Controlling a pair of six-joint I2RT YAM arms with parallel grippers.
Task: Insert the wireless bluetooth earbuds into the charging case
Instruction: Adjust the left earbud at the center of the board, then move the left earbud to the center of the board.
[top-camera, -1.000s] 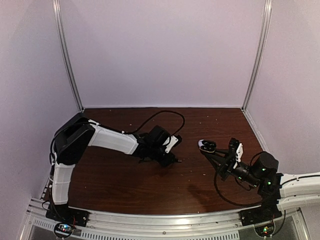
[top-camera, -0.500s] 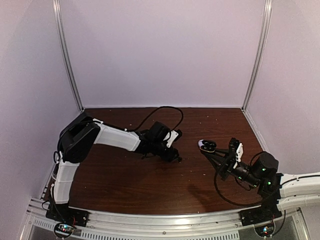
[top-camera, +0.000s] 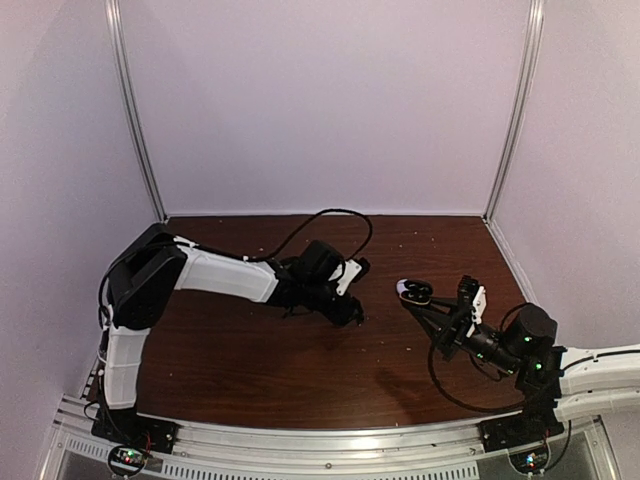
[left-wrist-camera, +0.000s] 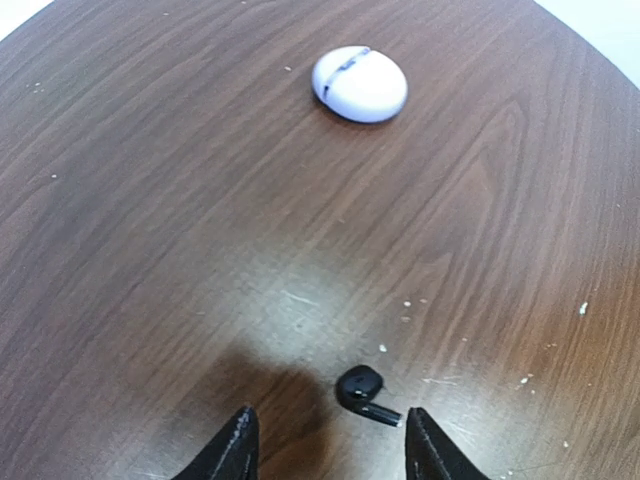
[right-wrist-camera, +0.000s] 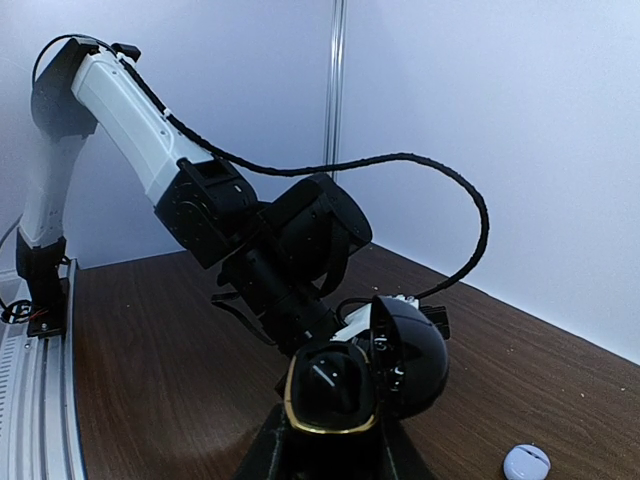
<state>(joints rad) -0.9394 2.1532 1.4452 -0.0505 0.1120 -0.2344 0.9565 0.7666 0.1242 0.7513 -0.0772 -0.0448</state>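
Since a second earlier, the left arm had shifted only slightly over the middle of the table, and its black cable arched a little higher, while the right arm had kept its place. The left hand hung low over the dark wood with its two black fingers spread apart. A single black earbud lay on the table in the gap between them, nearer one finger than the other; whether it touched that finger could not be told. Farther out on the table, well apart from the earbud, a pale, rounded white case sat closed. On the right side, the right hand was pinching a black charging case from below, holding it up off the table. Its gold-rimmed lower half faced the wrist camera and its domed lid was swung open. What sat inside it was too dark to make out.
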